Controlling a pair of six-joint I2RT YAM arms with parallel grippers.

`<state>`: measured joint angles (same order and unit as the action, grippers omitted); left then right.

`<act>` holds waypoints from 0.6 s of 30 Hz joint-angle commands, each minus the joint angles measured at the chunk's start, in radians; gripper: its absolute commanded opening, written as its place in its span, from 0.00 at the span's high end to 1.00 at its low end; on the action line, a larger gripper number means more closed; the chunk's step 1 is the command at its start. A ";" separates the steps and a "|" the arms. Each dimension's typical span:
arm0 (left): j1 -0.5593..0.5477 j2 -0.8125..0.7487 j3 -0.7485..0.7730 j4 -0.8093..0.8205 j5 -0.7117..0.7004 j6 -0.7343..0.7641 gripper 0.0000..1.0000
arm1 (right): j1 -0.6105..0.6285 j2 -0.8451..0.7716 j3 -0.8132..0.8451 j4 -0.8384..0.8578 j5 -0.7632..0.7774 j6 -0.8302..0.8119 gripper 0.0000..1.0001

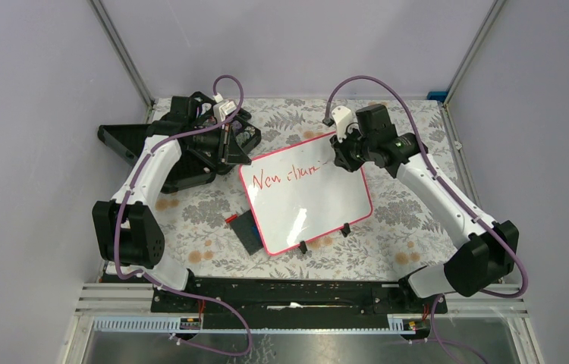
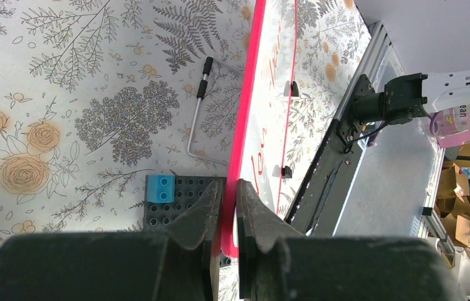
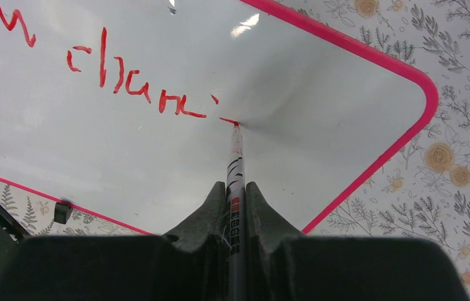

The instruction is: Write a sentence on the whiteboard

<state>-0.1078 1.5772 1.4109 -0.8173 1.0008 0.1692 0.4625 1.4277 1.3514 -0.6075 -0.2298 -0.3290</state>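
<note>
Surface inspected: my table [image 1: 205, 220] is covered edge to edge by a pale cloth printed with grey foliage and orange roses. Items lying on it:

- The whiteboard [image 1: 312, 205] sits at centre, skewed to the table edges, with its two black clip feet [image 1: 303, 246] towards me.
- A small dark grey studded plate [image 1: 247, 231] carrying a blue block [image 2: 160, 189] sits just beside the board's left edge.
- A thin L-shaped metal rod [image 2: 193, 122] with black grips lies near that same edge.
- An open black case occupies my far left.
</note>
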 commanded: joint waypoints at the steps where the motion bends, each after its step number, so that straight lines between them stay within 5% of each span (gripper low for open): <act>1: -0.032 0.006 -0.007 -0.013 -0.028 0.017 1.00 | -0.020 0.003 0.009 0.016 0.026 -0.023 1.00; 18: -0.033 0.005 -0.013 -0.013 -0.030 0.019 1.00 | -0.031 0.035 0.053 0.040 -0.010 -0.001 1.00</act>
<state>-0.1112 1.5772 1.4109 -0.8188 0.9974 0.1692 0.4374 1.4467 1.3602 -0.6010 -0.2287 -0.3374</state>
